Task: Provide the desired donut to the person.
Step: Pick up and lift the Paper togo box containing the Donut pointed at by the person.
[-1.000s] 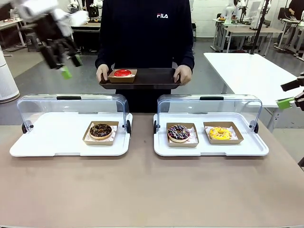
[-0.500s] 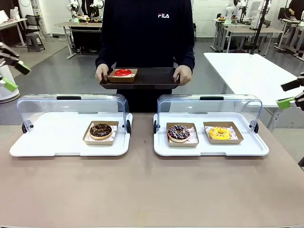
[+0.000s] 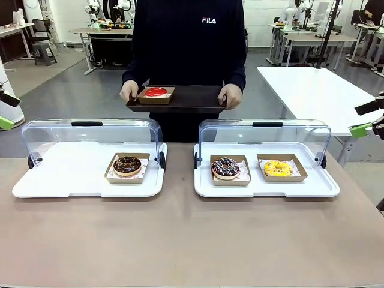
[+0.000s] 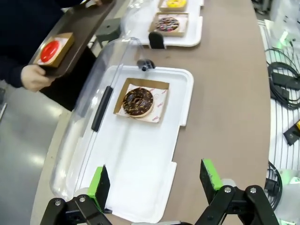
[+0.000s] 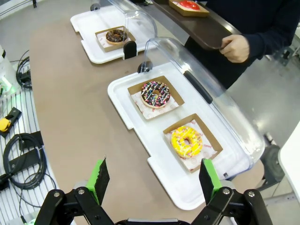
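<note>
- red donut [image 3: 156, 92] sits in its card tray [image 3: 144, 99] at one end of the dark serving tray [image 3: 192, 99], which the person [image 3: 186, 42] holds level in both hands on the far side of the table [image 3: 180, 240]. My read: handover not done yet.
- Handling: light, soft, with a glossy glaze that would smear or dent under a pinch. Don't touch the donut itself.
- Hold: opposite walls of the card tray. The card looks thin and will likely flex, so squeeze lightly and keep it level.
- Same applies to the three on the table, each in its own card tray:
  - chocolate donut [image 3: 127, 165] in the left white tray [image 3: 60, 174]
  - sprinkled donut [image 3: 225, 168] and yellow donut [image 3: 278, 168] side by side in the right white tray [image 3: 324, 186]
  - both clear lids [image 3: 90, 135] are rolled back, so access from above is open
- left fingers [image 4: 99, 185]: spread wide, nothing between them. They hang high over the outer end of the left white tray. The chocolate donut is well ahead along their line, no contact. The red donut is far off, up by the person's hand [image 4: 33, 77].
- right fingers [image 5: 98, 180]: spread wide, empty. They hang high over the outer end of the right white tray. The yellow donut is nearest, ahead and well apart. The red donut is at the far top of that view.
</note>
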Robot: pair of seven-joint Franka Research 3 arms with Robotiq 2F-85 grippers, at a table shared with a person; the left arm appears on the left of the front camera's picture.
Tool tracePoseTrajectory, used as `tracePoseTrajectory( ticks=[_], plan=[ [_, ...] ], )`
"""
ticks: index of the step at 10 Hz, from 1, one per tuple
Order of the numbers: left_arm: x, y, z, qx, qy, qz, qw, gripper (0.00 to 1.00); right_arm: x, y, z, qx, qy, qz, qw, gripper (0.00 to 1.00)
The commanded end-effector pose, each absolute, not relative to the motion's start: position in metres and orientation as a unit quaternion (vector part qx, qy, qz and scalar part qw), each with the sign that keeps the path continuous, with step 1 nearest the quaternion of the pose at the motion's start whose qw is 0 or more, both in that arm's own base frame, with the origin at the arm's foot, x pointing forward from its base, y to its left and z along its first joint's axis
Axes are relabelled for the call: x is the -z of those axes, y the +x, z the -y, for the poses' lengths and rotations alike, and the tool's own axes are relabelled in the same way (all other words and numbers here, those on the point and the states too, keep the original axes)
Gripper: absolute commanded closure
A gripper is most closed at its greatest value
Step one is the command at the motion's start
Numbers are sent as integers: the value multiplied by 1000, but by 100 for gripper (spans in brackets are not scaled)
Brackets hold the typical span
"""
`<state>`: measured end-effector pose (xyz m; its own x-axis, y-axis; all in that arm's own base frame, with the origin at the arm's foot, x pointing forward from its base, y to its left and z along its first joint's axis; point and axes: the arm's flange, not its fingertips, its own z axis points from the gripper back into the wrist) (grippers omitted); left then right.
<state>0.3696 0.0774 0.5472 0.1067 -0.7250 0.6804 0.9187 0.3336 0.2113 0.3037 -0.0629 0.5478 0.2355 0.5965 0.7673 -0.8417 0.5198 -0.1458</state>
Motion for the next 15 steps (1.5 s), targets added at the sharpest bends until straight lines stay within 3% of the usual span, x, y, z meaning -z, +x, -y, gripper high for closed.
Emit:
tracePoseTrajectory(
  ticks=[1,6,15],
  plan=[
    [-540,370,-83,529,-145,395,737,0,-547,305,62,-467,159,411,766,0],
    [-541,368,-94,509,-144,459,714,0,-547,305,62,-467,159,411,766,0],
    [-547,370,-94,504,-156,440,727,0,-547,305,62,-467,159,411,766,0]
  ],
)
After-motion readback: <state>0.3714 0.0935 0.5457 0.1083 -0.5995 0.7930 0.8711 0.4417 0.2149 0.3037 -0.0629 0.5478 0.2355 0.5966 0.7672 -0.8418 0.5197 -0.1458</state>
